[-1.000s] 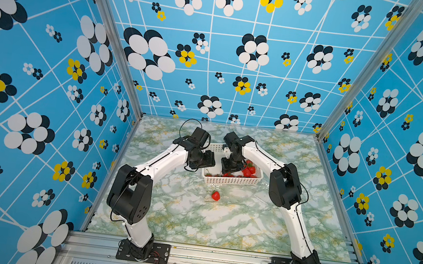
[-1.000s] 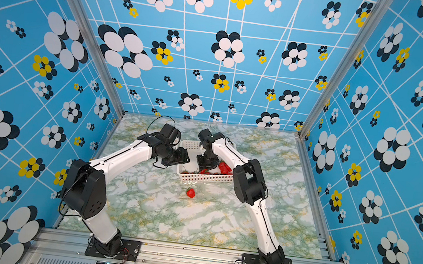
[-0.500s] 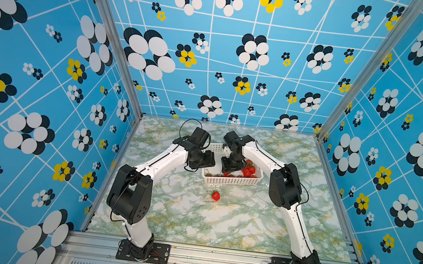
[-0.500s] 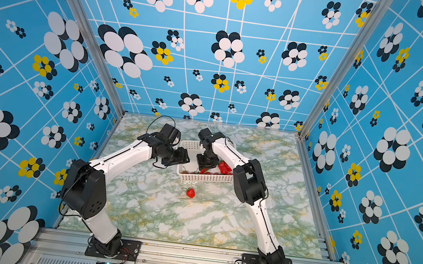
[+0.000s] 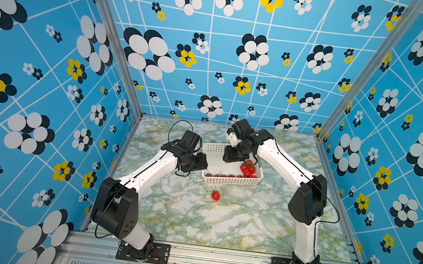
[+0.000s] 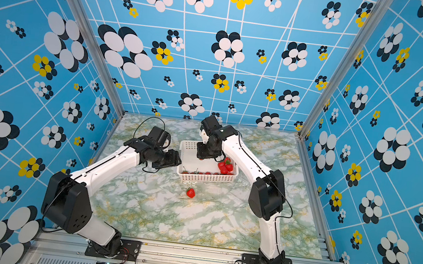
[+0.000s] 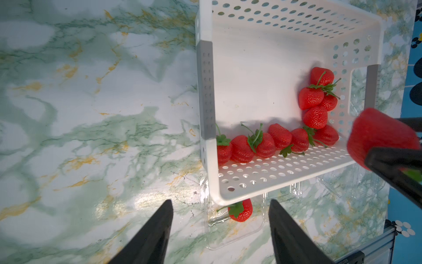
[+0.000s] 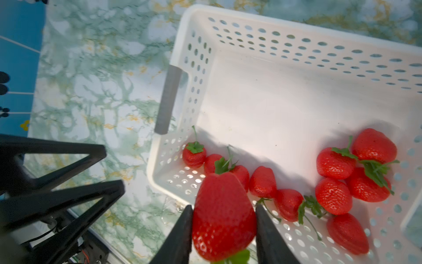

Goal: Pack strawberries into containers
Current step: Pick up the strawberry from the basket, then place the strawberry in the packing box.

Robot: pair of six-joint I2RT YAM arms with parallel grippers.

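Strawberry (image 8: 223,212) pinched across its broad middle by right fingers (image 8: 180,235), closed partway onto it, cap end toward wrist, above white basket (image 8: 182,57). Left fingers (image 7: 155,233) gape wide, empty, over bench (image 7: 91,114) just beside basket. Approx. ten more berries (image 7: 278,137) lie along basket wall nearest robot & in one corner. Single berry (image 7: 241,211) sits in clear container (image 7: 253,230) just in front of basket. Fruit looks light, glossy, tapered, prob. slippery: grip widest part, not stem or cap. Container looks thin, flimsy; likely slides if nudged.
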